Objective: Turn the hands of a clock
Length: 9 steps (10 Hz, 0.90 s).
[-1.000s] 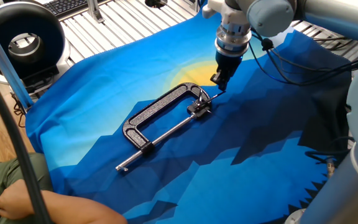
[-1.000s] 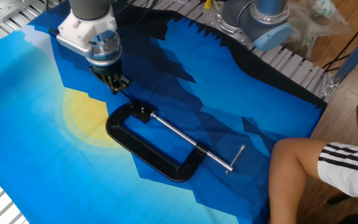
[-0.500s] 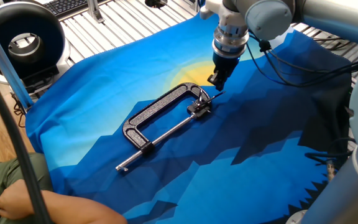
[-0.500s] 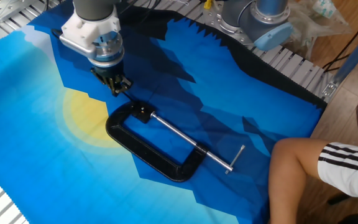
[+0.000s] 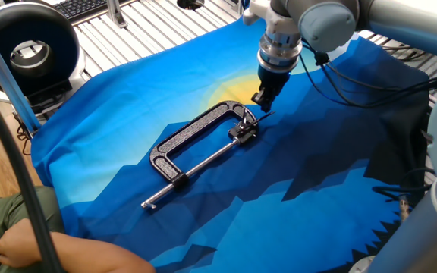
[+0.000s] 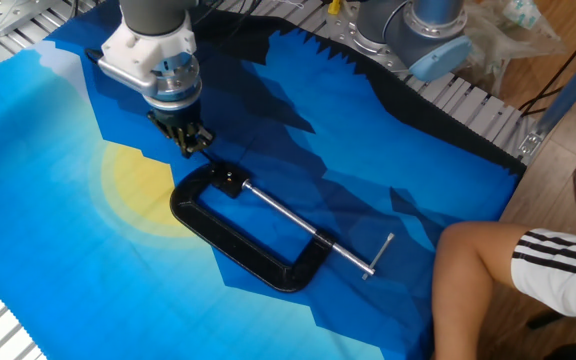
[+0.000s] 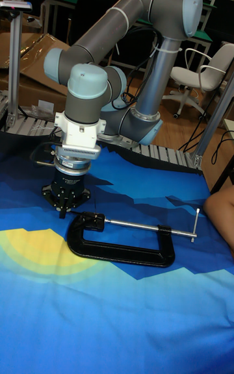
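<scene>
One fixed view shows the black two-finger end effector (image 5: 262,99) still close to the black cast-metal C-shaped clamp (image 5: 196,136), as a second ago. Its fingers appear nearly closed and nothing is seen held. The thin dark metal pin (image 5: 262,117) sticks out from the clamp's head toward the gripper; the turn is judged still under way.
</scene>
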Available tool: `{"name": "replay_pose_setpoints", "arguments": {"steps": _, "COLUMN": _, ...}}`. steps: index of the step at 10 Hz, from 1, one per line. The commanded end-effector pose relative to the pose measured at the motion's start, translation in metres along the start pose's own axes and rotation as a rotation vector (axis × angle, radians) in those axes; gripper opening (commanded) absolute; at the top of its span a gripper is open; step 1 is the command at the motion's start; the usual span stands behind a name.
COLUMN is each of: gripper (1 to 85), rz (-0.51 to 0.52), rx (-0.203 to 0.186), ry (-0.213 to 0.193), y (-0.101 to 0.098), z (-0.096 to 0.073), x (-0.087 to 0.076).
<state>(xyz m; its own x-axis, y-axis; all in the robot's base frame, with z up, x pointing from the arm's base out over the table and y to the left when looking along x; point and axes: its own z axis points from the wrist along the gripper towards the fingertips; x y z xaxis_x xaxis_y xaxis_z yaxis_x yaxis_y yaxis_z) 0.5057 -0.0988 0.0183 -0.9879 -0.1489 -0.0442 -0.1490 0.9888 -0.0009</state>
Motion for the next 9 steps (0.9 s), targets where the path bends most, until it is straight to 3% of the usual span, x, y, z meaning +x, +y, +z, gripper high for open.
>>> {"name": "replay_pose_setpoints", "arguments": {"steps": 1, "gripper": 1.3, "rz": 0.016, "rx": -0.020, "ry": -0.002, "y": 0.004, "z": 0.007, "x": 0.011}}
{"name": "replay_pose_setpoints", "arguments": {"steps": 5, "gripper": 1.3, "rz": 0.022, "rx": -0.020, "ry": 0.021, "y": 0.012, "z": 0.001, "x": 0.033}}
{"name": "replay_pose_setpoints", "arguments": {"steps": 9, "gripper": 1.3, "rz": 0.041, "rx": -0.024, "ry": 0.018, "y": 0.023, "z": 0.001, "x": 0.047}}
